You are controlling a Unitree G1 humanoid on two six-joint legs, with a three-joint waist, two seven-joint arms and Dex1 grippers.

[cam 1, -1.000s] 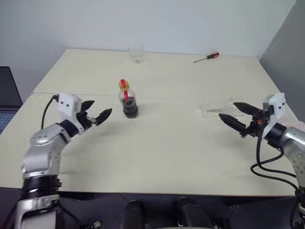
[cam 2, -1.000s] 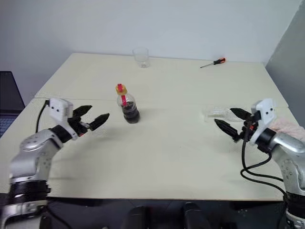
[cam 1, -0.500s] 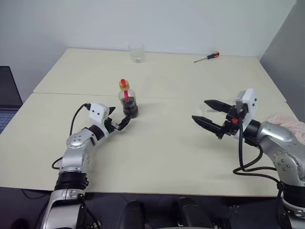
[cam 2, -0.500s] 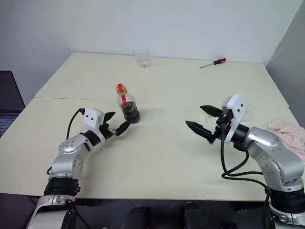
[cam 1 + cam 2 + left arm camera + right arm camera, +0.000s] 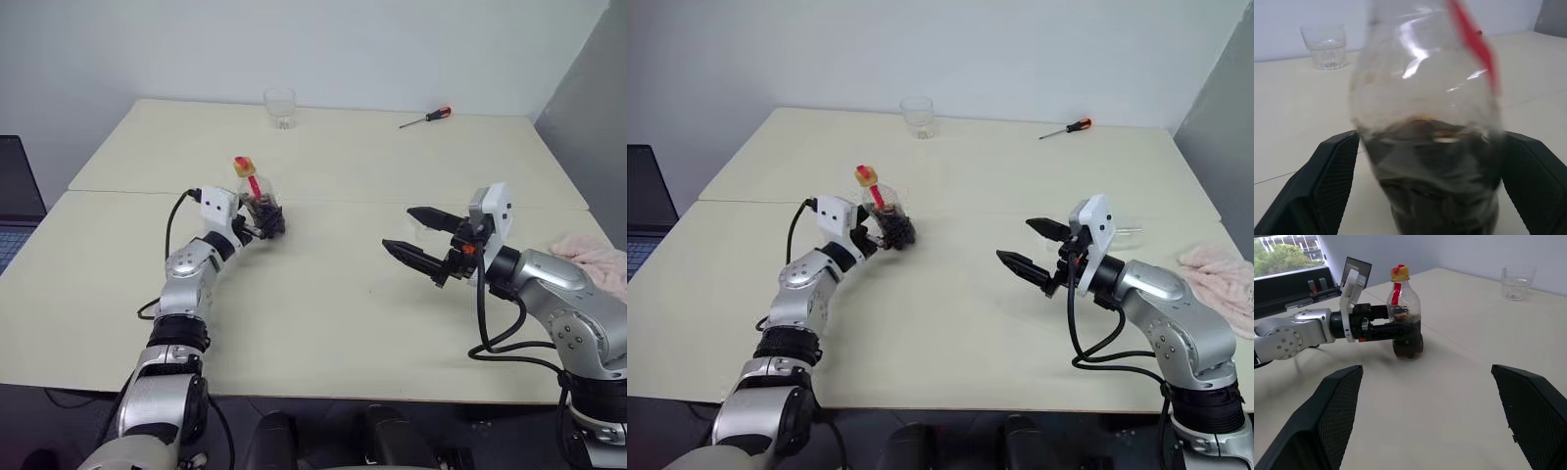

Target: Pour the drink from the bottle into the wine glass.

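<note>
The bottle stands left of the table's middle, leaning a little to the left. It is small and clear, with a yellow cap, a red strip on the neck and the dark drink in its lower body. My left gripper is open, and its black fingers flank the bottle's lower body closely. My right gripper hangs open and empty over the table's right half, pointing left toward the bottle. A faint clear object lies flat just behind it; it seems to be the wine glass on its side.
A short clear tumbler stands at the table's far edge. A red-handled screwdriver lies at the far right. A pink cloth sits at the right edge. A dark laptop is off the table's left side.
My left gripper has reached forward and right until its fingers sit on both sides of the bottle, and the bottle's cap now leans left. My right gripper swung left, then held still.
</note>
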